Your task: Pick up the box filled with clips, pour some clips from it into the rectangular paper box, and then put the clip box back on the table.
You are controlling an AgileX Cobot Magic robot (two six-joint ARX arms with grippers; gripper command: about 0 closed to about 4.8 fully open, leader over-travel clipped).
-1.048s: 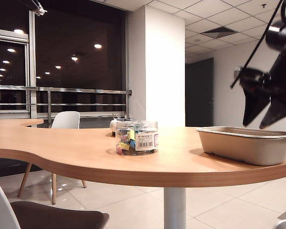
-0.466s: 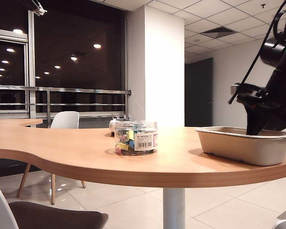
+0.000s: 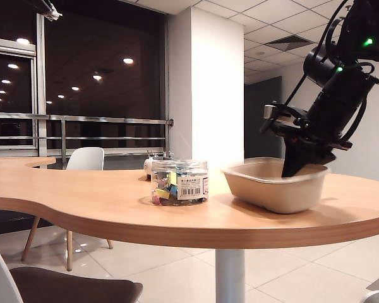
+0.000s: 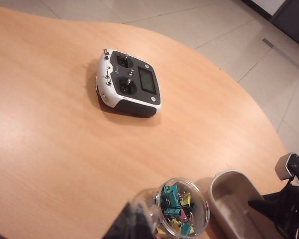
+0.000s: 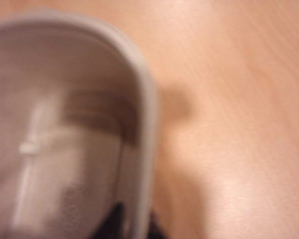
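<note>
Clip jar (image 3: pixel 180 182) sits untouched, centre of the exterior view, upright on the table (image 3: pixel 101 202), open-topped with clips (image 4: pixel 175 215) inside; nothing poured yet. Right gripper (image 3: pixel 297 165) is at right of centre in the exterior frame, fingertips dipped at the far end wall of the rectangular paper box (image 3: pixel 275 184); right wrist view is blurred but shows a dark finger on each side of the rim (image 5: pixel 148 164), so it looks clamped on the tray wall — judgement, not sharp enough to be certain. Tray sits just right of the jar, near but not touching, and looks empty inside. Left gripper is barely in view: only a dark fingertip (image 4: pixel 120 226) at the bottom edge of the left wrist frame, high over the table, well to the left of the jar in the exterior view; jaws closed, holding nothing. White and grey handheld controller (image 4: pixel 128 83) lies upper centre of that frame, well apart from the jar. Progress: early. Remaining: grasp jar, lift, tip over tray, set jar back down.
</note>
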